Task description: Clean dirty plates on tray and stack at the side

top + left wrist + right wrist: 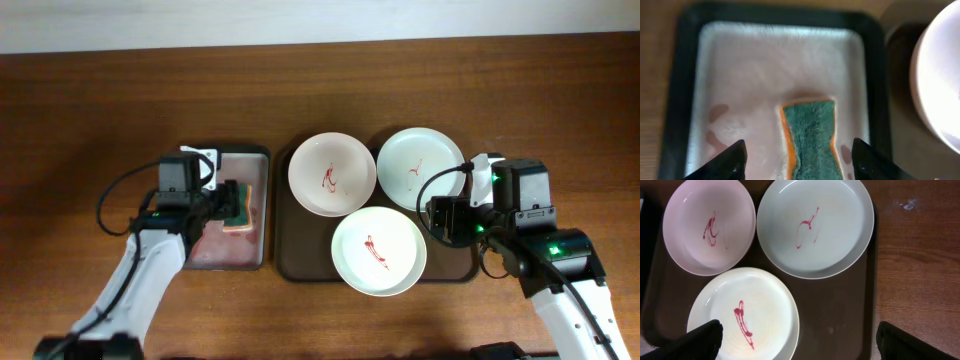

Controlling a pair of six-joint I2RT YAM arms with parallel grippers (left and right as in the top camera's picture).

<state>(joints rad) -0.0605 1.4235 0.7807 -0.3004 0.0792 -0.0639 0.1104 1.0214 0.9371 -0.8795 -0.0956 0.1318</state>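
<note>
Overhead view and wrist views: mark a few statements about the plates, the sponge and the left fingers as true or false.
1. All three plates sit on the dark tray. True.
2. One plate is wiped clean. False: each shows red smears.
3. The sponge lies in the smaller tray. True.
4. The left gripper is shut on the sponge. False: its fingers are spread open on either side of it.

**No words to read**

I look through all three of my cameras and find no letters, numbers, brand names or signs I can read. The plates (345, 160) carry only red smears (742, 317), not writing.
</note>
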